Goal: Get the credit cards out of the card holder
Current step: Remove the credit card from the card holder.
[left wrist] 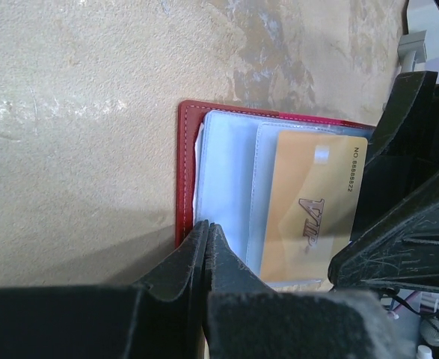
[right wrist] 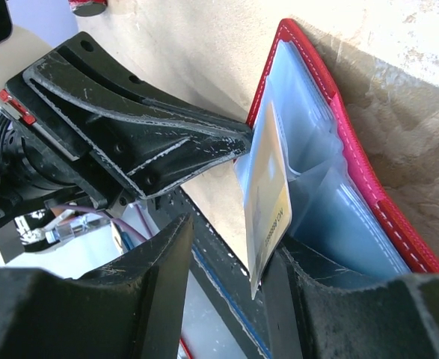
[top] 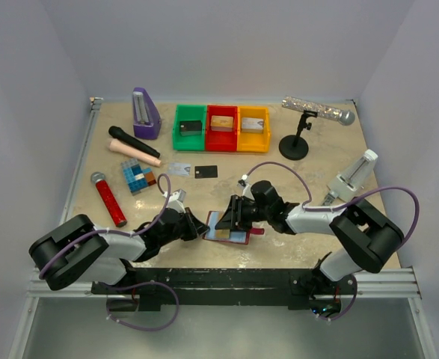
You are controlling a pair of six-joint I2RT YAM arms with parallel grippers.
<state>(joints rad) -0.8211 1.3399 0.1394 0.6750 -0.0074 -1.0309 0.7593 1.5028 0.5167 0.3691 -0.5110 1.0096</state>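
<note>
The dark red card holder (top: 238, 238) lies open near the table's front edge, its pale blue lining up. My left gripper (top: 198, 226) is shut, its tips (left wrist: 206, 226) pinching the holder's left edge (left wrist: 185, 172). A gold-tan credit card (left wrist: 316, 209) sticks partly out of a sleeve. My right gripper (right wrist: 230, 247) is open around that card (right wrist: 268, 202), which leans on one finger (right wrist: 294, 284). The holder's red rim (right wrist: 312, 71) shows beside it. A silvery card (top: 178, 169) and a black card (top: 206, 171) lie loose on the table behind.
Green (top: 190, 129), red (top: 221, 127) and yellow (top: 253, 127) trays stand at the back. A purple metronome (top: 146, 114), a tiled block (top: 135, 176), a red microphone (top: 110, 198), a black microphone (top: 133, 142) and a microphone stand (top: 294, 146) lie around.
</note>
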